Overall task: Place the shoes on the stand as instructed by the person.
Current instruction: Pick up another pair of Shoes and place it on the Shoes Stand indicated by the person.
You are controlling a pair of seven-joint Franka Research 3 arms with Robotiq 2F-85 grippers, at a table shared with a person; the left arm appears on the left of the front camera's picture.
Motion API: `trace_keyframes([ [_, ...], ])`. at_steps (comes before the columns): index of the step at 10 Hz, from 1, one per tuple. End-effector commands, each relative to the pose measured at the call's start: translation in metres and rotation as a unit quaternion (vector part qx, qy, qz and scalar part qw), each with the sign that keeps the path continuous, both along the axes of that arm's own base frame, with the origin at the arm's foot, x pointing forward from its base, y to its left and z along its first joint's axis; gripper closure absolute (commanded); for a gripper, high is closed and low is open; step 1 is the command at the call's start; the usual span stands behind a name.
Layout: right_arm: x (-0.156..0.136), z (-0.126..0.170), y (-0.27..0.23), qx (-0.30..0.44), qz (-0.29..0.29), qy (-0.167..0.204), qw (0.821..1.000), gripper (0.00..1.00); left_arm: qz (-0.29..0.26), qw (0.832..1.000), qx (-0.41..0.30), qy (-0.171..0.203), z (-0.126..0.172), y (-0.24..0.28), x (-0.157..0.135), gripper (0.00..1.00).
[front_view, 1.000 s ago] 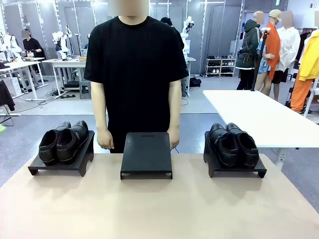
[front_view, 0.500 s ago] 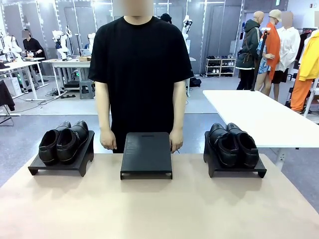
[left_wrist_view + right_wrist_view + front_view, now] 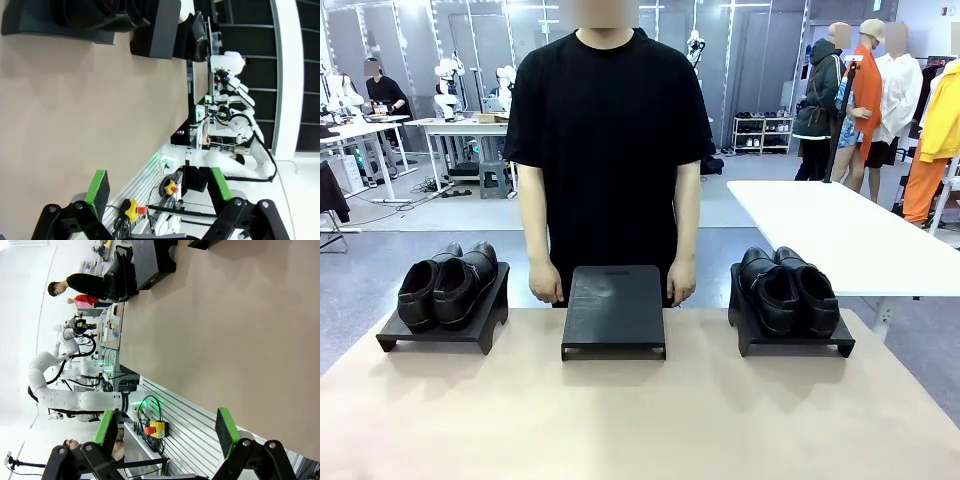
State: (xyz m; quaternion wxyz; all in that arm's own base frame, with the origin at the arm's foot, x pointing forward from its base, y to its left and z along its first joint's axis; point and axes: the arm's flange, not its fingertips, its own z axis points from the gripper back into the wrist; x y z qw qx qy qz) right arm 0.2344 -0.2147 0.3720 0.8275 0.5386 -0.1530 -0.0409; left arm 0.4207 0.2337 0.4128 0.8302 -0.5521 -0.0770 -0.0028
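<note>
My left gripper is spread wide, holding nothing, flat green pads on black angular knuckles, hanging past the near table edge over a slatted grey panel with a yellow-and-red stop button. My right gripper is likewise spread and empty, green pads rectangular and matte, above the same kind of ribbed panel and a yellow box with a red button. Beyond both, the table is a smooth, matte tan sheet, bare in the near half. At its far edge sit three low black stands, flat sloped slabs on short legs with a dull plastic look. The middle stand is empty, top face lightly textured. The left stand carries one pair of shoes, glossy black leather, rounded toes, side by side and touching, toes angled away from me and right. The right stand carries the other pair, also shiny black, rounded toes, a strap-like band across the vamp, toes away from me. The person in a plain black short-sleeved tee stands behind the middle stand, bare forearms down, one hand and the other hand hanging at either far corner of it, fingers loosely curled.
</note>
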Motion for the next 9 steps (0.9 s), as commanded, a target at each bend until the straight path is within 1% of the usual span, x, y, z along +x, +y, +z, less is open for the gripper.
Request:
trace_keyframes([
  [1,0.0002,0.0024,0.0003,0.006,-0.001,-0.009,1.000,0.00,-0.027,0.999,-0.013,-0.027,0.0017,0.0125,-0.0211,0.00],
  [9,0.0002,0.0024,0.0003,0.006,-0.001,-0.009,1.000,0.00,-0.027,0.999,-0.013,-0.027,0.0017,0.0125,-0.0211,0.00],
])
